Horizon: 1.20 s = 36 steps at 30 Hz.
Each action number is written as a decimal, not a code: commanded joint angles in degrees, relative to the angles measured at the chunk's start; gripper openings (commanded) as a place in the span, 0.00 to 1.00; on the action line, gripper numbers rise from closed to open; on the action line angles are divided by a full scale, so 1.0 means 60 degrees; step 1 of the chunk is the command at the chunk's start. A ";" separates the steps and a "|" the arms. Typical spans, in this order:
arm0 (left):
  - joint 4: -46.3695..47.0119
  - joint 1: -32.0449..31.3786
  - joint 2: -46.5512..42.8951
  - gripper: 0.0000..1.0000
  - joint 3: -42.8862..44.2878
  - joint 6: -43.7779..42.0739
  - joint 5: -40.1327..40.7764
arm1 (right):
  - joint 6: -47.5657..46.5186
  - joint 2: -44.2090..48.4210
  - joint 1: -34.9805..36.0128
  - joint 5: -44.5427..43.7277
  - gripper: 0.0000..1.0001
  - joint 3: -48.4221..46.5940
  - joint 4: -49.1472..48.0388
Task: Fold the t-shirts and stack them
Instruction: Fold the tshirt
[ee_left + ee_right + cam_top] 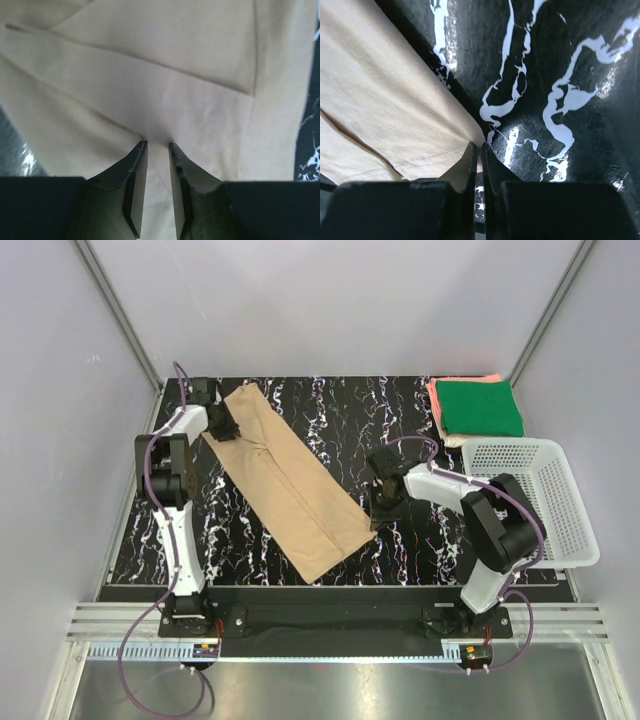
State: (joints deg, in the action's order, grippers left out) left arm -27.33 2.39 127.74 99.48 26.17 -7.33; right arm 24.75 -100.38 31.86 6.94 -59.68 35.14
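The tan t-shirt lies as a long folded strip, diagonal from back left to front centre on the black marbled table. My left gripper sits at the strip's back left edge. In the left wrist view it is nearly shut, with the tan cloth below the jaws. My right gripper is at the strip's front right corner. In the right wrist view it is shut on the hem corner of the tan shirt. A folded dark green t-shirt lies on a coral-pink one at the back right.
A white plastic mesh basket stands at the right edge, beside the right arm. Grey walls enclose the table on the left, back and right.
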 commanded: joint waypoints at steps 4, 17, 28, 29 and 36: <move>0.0146 -0.0630 0.1076 0.28 0.1348 0.0164 -0.1047 | 0.1395 0.1054 -0.0007 -0.0790 0.05 0.1711 0.0238; 0.0409 -0.2200 0.3478 0.29 0.4392 0.0808 -0.1692 | 0.3256 0.3457 0.0140 -0.0585 0.07 0.3252 -0.0216; 0.2680 -0.2347 0.4037 0.34 0.5113 0.1540 -0.3756 | 0.5235 0.4264 0.1282 -0.0263 0.17 0.3180 -0.0744; 0.2695 -0.2333 0.3906 0.34 0.5042 0.1541 -0.4222 | 0.5235 0.4220 0.1311 -0.0307 0.22 0.3136 -0.0555; 0.2651 -0.2303 0.0598 0.36 0.2026 -0.0142 -0.4212 | 0.5016 0.5141 0.1297 -0.1097 0.33 0.2522 0.0720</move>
State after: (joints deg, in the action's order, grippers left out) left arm -13.15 -11.51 143.22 115.26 30.55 -30.24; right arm 54.37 -73.69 39.35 4.12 -40.64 35.55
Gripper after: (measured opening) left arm 0.355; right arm 0.321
